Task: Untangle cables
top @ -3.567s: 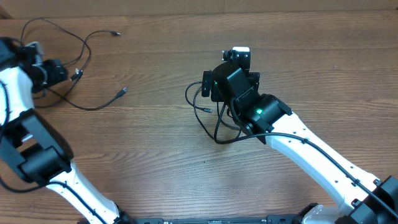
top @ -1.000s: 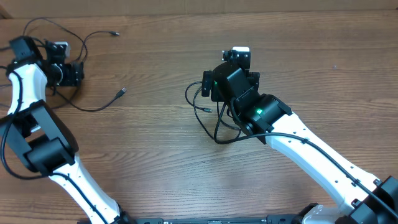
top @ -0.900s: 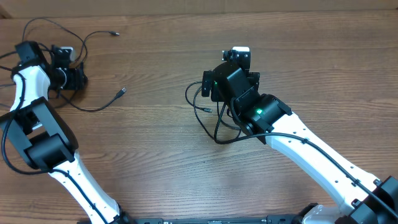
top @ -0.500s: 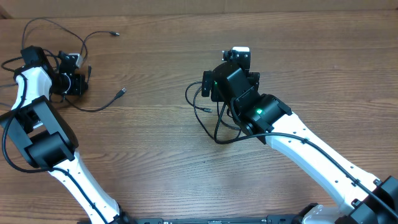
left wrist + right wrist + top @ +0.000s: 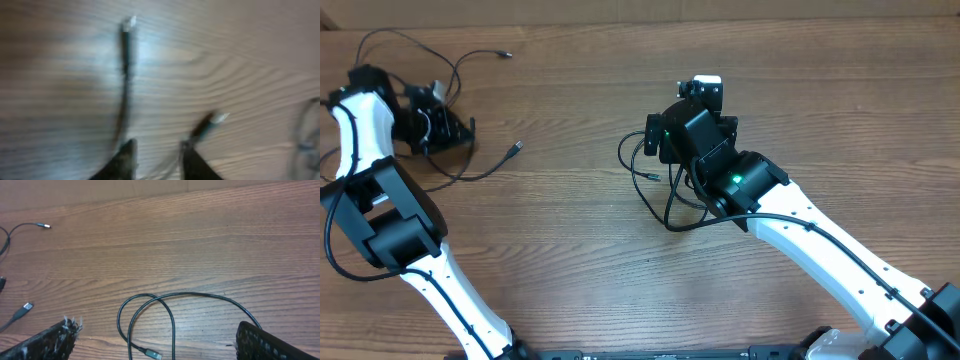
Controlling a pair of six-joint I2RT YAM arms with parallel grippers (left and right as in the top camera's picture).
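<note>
Thin black cables lie in two places. At the far left, one cable (image 5: 480, 53) runs along the back and another (image 5: 470, 175) ends in a plug near my left gripper (image 5: 460, 130). The left wrist view is blurred. It shows my left gripper (image 5: 160, 160) with its fingers apart low over the wood, thin strands between them, one cable (image 5: 125, 75) ahead and a plug (image 5: 217, 119) to the right. A looped cable (image 5: 667, 215) lies under my right gripper (image 5: 658, 150). In the right wrist view my right gripper (image 5: 160, 342) is wide open around this loop (image 5: 200, 295).
The table (image 5: 570, 260) is brown wood. The thick arm wire (image 5: 840, 250) runs along the right arm. The left arm's white links (image 5: 380, 200) stand along the left edge. Two distant plugs (image 5: 45, 226) (image 5: 27, 307) show at the left of the right wrist view.
My left gripper has swung to the right, from the table's left edge towards the plug ends. The right arm and its loop have not moved.
</note>
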